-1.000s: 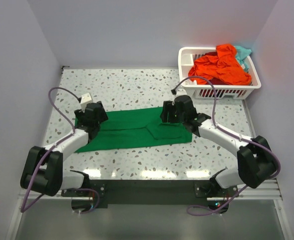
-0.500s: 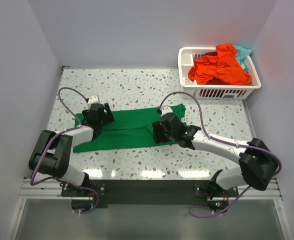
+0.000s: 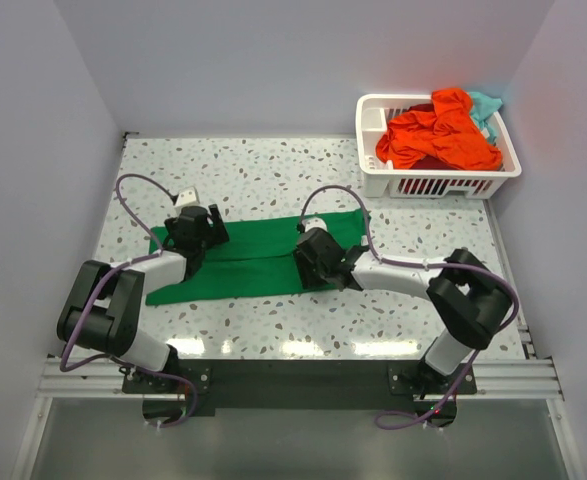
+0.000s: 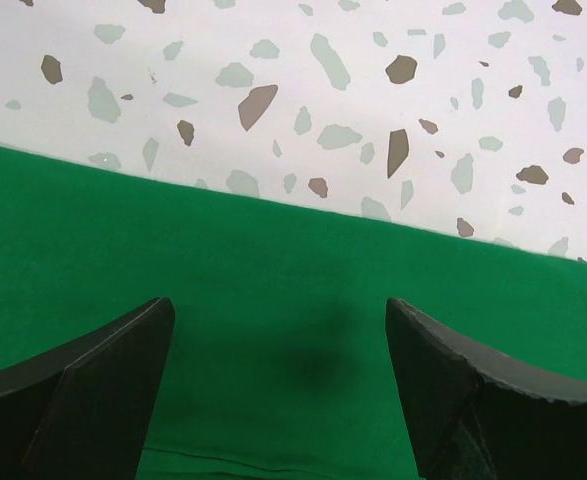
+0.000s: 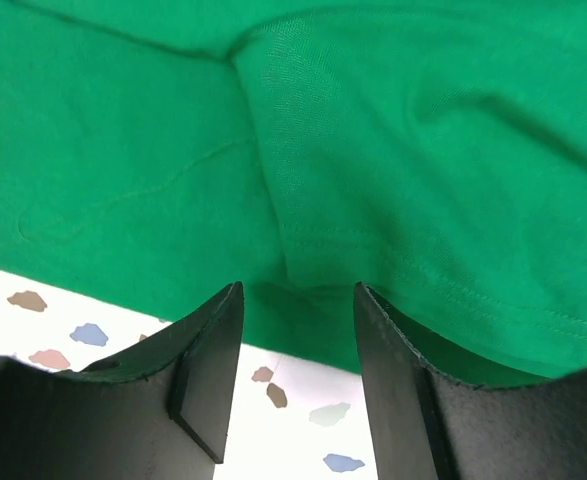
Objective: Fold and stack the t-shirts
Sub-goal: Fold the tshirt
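A bright green t-shirt (image 3: 253,262) lies flat across the middle of the speckled table. My left gripper (image 3: 195,238) is open over its left part, close above the cloth near the shirt's far edge. In the left wrist view my left gripper (image 4: 278,345) holds nothing and the shirt (image 4: 273,270) fills the gap below it. My right gripper (image 3: 311,262) is open at the shirt's near edge, right of centre. In the right wrist view my right gripper (image 5: 296,305) straddles the hem of the shirt (image 5: 373,120). An orange-red shirt (image 3: 438,135) and a teal one (image 3: 486,105) lie bunched in the basket.
A white slotted plastic basket (image 3: 443,184) stands at the back right corner. Bare speckled table (image 3: 273,165) lies behind the green shirt and in front of it. Walls close the table on the left, back and right.
My right gripper has moved left and nearer along the green shirt to its near edge. My left gripper shifted a little to the right, then stayed. The shirt's right end now reaches less far right.
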Tool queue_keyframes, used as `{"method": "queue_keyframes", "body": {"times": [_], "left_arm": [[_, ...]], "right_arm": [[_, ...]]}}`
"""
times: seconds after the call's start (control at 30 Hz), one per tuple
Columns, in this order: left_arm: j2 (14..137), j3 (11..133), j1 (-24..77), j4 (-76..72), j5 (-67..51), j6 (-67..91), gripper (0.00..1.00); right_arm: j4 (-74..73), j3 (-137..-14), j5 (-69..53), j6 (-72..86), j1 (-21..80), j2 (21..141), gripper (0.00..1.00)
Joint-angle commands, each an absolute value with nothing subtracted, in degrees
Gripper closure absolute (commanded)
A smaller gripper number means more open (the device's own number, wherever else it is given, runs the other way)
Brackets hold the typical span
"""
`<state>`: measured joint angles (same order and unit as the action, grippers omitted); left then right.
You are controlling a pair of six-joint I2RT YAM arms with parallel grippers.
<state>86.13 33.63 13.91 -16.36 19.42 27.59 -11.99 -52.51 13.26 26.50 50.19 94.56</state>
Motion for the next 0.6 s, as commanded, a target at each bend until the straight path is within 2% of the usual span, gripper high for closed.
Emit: {"method": "queue_keyframes", "body": {"times": [0.0,0.27,0.37,0.4,0.43,0.5,0.57], "left_arm": [[84.7,33.9,14.0,-20.0,19.0,26.8,0.08],[85.2,33.8,14.0,-20.2,18.4,26.8,0.08],[85.1,33.7,14.0,-20.2,18.4,26.8,0.08],[85.1,33.6,14.0,-20.3,18.4,26.8,0.08],[84.9,33.6,14.0,-20.2,18.4,26.8,0.08],[85.0,33.6,14.0,-20.3,18.2,26.8,0.08],[85.0,33.7,14.0,-20.3,18.1,26.8,0.09]], "right_arm": [[-9.9,-55.0,16.6,25.9,50.4,95.3,0.49],[-10.8,-56.2,19.6,25.7,50.5,97.9,0.53],[-11.2,-56.6,20.3,25.7,50.5,98.3,0.65],[-11.4,-56.7,20.7,25.7,50.5,98.3,0.76],[-11.9,-56.9,21.0,25.7,50.5,97.8,0.8],[-12.7,-57.0,22.1,25.7,50.5,97.0,0.86],[-14.0,-57.1,23.4,25.9,50.5,95.6,0.87]]}}
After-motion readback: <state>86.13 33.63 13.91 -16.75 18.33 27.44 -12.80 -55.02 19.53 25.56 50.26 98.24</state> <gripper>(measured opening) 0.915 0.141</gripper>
